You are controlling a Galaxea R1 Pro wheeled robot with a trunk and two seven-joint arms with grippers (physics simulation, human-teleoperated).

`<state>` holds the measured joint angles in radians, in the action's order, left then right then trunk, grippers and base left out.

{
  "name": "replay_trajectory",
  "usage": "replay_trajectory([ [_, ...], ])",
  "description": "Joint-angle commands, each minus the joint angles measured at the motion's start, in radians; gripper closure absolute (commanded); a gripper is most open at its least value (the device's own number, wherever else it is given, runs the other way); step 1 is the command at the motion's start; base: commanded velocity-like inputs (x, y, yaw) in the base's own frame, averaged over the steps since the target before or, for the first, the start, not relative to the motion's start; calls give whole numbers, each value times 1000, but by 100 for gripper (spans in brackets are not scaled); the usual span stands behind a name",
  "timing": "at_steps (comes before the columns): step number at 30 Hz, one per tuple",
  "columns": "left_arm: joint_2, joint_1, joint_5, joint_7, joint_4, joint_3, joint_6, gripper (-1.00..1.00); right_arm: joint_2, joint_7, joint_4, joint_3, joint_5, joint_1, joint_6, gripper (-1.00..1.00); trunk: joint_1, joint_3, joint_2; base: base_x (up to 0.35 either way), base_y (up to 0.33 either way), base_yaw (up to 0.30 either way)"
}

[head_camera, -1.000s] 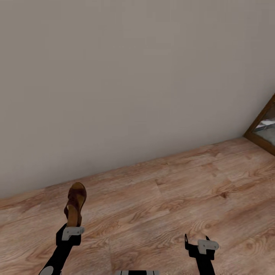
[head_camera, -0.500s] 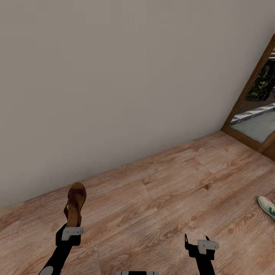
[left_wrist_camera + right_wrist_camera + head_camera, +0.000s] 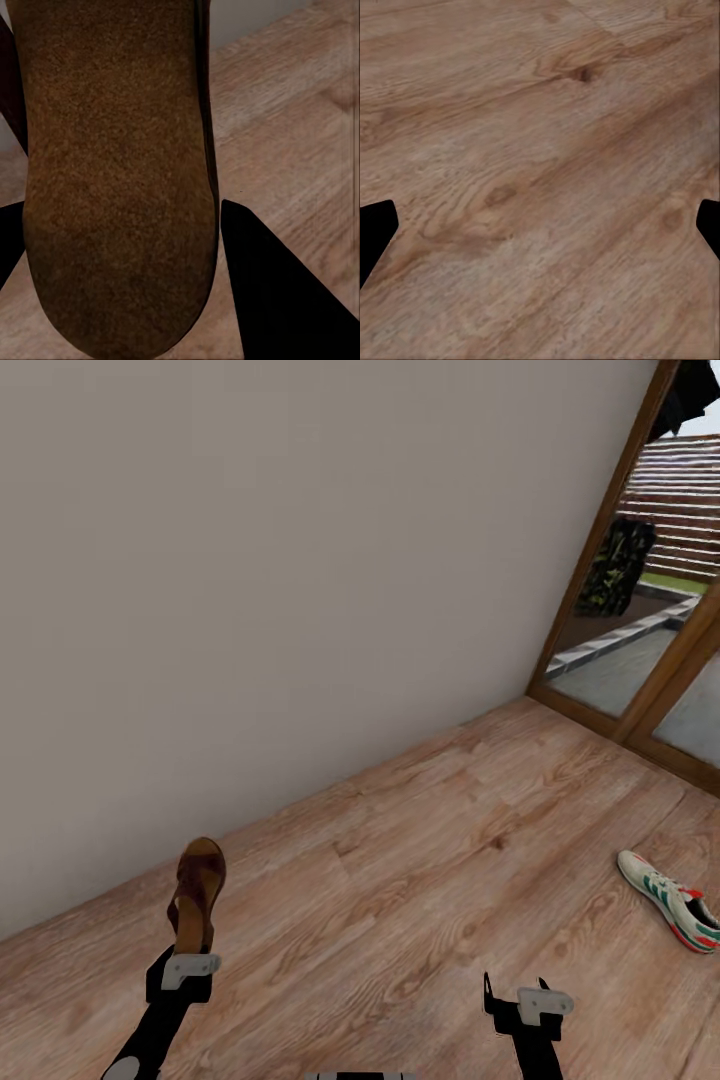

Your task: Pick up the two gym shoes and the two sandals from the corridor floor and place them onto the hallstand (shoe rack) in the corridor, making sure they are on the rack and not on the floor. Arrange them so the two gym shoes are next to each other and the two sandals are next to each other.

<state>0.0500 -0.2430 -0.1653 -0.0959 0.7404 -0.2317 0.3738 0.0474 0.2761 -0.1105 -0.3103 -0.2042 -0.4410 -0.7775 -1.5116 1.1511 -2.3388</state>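
One brown sandal (image 3: 197,895) was seen held upright in the left gripper (image 3: 186,960), its toe end raised above the gripper and its heel end down between the fingers. In the left wrist view the tan, suede-like sole of the sandal (image 3: 112,180) was recorded pressed between the two dark fingers (image 3: 277,292), which were closed against its sides. The sandal was carried clear of the corridor floor (image 3: 420,880), in front of the lower part of a plain pale wall (image 3: 300,560).

One gym shoe (image 3: 668,898) was noted lying on the floor at the right of the head view, white with green side stripes and a red patch at the heel, its toe pointed toward the wall side. It lay well apart from both grippers and near the wooden frame of a glazed door (image 3: 640,660), through which an outdoor paved area and a dark plant were visible.

The right gripper (image 3: 517,1000) was seen low in the head view, held over bare planks. In the right wrist view only the tips of its fingers (image 3: 375,232) were visible at opposite edges over wood-grain flooring (image 3: 540,180), spread wide with nothing between them.
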Motion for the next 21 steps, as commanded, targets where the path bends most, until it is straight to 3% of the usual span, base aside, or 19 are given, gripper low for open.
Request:
replay_trajectory([
  [1, -1, -1, -12, -5, 1, -6, 4, 100, 0, 3, 0, -9, -7, 0, -2, -100, 0, 0, 0, 227, -189, -271],
  [21, -1, 0, -11, -5, 3, -7, 4, 100, 0, 3, 0, -9, -7, 0, -2, -100, 0, -14, 0, 193, -211, -271],
])
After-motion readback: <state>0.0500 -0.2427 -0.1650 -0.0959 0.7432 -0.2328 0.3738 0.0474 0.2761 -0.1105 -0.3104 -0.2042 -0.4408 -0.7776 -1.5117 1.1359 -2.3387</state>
